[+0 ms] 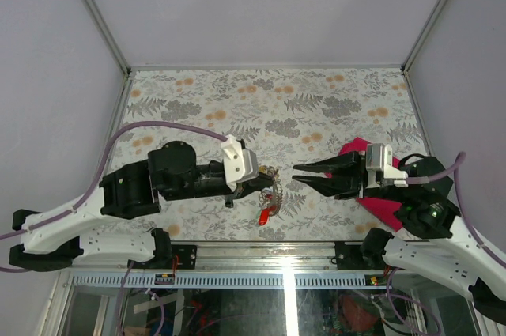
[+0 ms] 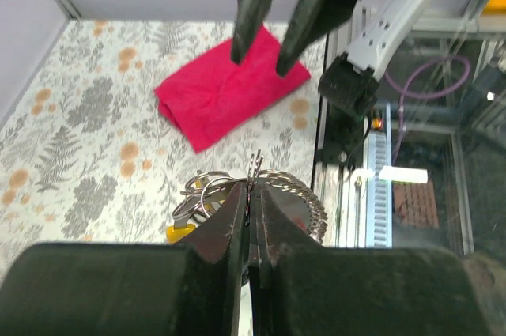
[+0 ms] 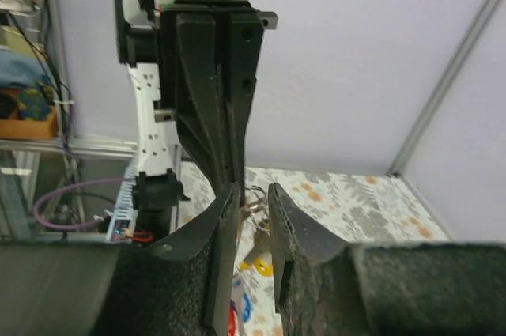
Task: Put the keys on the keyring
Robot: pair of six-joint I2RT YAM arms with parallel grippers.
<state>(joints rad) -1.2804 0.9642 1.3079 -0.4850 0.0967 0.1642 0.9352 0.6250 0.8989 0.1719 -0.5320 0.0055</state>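
Observation:
My left gripper (image 1: 271, 183) is shut on the thin silvery keyring (image 2: 255, 164), held above the table's near edge. A bunch of silvery rings and keys (image 2: 207, 191) hangs from it, with a yellow head (image 2: 180, 232) and a fan of key blades (image 2: 310, 203). A red key (image 1: 263, 214) dangles lowest. My right gripper (image 1: 296, 174) faces the left one, a short way to its right, open with nothing between its fingers. In the right wrist view the keys (image 3: 258, 259) hang past the gap, showing yellow, blue and red heads.
A magenta cloth (image 2: 225, 95) lies on the floral table (image 1: 237, 107) under my right arm. The table's metal front rail (image 1: 261, 251) runs just below the hanging keys. Pale walls close in the back and both sides.

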